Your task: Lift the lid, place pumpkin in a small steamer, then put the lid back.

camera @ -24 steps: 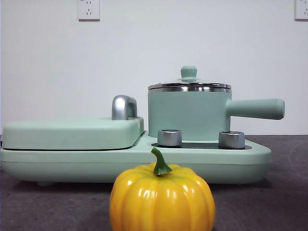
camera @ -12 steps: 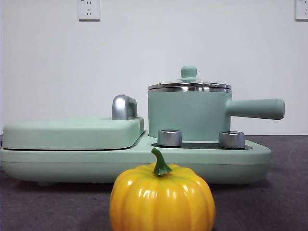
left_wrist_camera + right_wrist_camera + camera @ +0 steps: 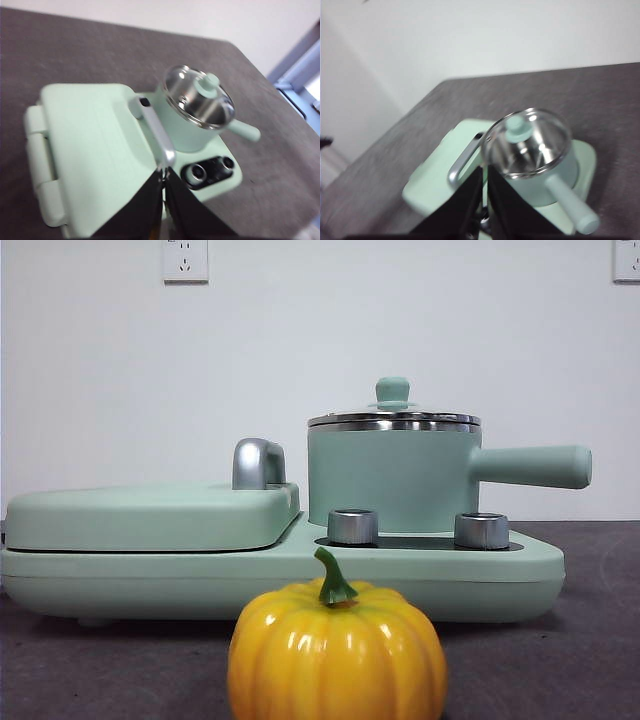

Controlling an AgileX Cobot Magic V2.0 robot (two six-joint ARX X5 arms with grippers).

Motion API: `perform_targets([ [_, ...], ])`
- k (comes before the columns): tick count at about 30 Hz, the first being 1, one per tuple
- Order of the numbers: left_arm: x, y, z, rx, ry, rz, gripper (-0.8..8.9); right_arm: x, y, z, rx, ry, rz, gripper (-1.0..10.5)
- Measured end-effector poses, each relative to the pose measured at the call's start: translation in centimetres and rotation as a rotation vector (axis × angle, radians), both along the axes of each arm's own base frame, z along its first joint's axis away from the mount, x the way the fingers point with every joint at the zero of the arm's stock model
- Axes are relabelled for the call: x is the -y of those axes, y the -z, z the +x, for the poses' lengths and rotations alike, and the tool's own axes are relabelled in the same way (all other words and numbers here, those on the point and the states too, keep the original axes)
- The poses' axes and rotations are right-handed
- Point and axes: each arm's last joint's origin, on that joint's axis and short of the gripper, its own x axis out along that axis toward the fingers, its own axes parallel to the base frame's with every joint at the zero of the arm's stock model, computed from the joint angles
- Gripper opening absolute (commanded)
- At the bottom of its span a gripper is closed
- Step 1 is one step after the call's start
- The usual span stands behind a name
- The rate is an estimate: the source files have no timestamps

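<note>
Sitting closed on the small steamer (image 3: 390, 480), the lid (image 3: 393, 418) is resting level on the steel rim, mint knob up; you are seeing the bare steel inside through the glass in both wrist views. The steamer is standing on the wide mint-green base (image 3: 300, 575), behind the two silver knobs (image 3: 352, 526), with its long handle (image 3: 530, 466) pointing toward 3 o'clock in the front view. At 9 o'clock from the pot, the flat rectangular cover (image 3: 150, 515) is lying shut, its chrome handle (image 3: 257, 463) standing between cover and pot. The pumpkin (image 3: 337, 648) is sitting on the dark table (image 3: 560, 660) at 6 o'clock from the base, apart from it, stem up.

You are holding both arms high and back from the appliance. The left gripper (image 3: 164, 182) is held back from the chrome handle with its jaws pressed together, gripping nothing. The right gripper (image 3: 485, 192) is held well away from the pot, jaws likewise together and holding nothing.
</note>
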Motion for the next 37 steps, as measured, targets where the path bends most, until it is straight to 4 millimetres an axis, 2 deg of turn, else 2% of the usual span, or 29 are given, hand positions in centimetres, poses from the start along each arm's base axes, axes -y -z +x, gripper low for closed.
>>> perform_targets([
  [5, 0.1, -0.7, 0.3, 0.022, 0.019, 0.009, 0.31, -0.2, -0.4, 1.0, -0.015, -0.1, -0.043, 0.1],
  [7, 0.1, -0.8, 0.2, 0.03, 0.021, 0.013, 0.89, -0.2, -0.3, 1.2, -0.019, -0.102, -0.054, 0.1],
  [11, 0.1, -0.8, 0.1, 0.044, 0.028, 0.022, 2.83, -0.2, -0.3, 1.3, -0.012, -0.102, -0.066, 0.3],
  [13, 0.1, -0.8, 0.2, 0.045, 0.03, 0.026, 3.93, -0.2, -0.3, 1.3, -0.01, -0.094, -0.071, 0.9],
  [14, 0.1, -0.8, 0.2, 0.045, 0.031, 0.027, 4.6, -0.1, -0.3, 1.3, -0.01, -0.086, -0.075, 1.7],
  [16, 0.1, -0.8, 0.3, 0.041, 0.031, 0.028, 5.22, -0.1, -0.3, 1.3, -0.008, -0.083, -0.078, 2.9],
  [18, 0.1, -0.8, 0.3, 0.039, 0.031, 0.028, 5.32, -0.1, -0.3, 1.4, -0.01, -0.082, -0.079, 3.9],
  [21, 0.2, -0.6, 0.6, 0.014, 0.049, 0.005, 5.32, -0.1, -0.2, 1.4, -0.012, -0.082, -0.079, 4.5],
  [29, 1.4, -0.7, 3.0, -0.077, 0.159, -0.034, 5.3, -0.1, -0.2, 1.4, -0.017, -0.082, -0.078, 4.6],
  [37, 3.7, -2.9, 7.2, -0.04, 0.25, -0.026, 5.29, -0.1, 0.1, 1.3, -0.047, -0.084, -0.077, 4.6],
])
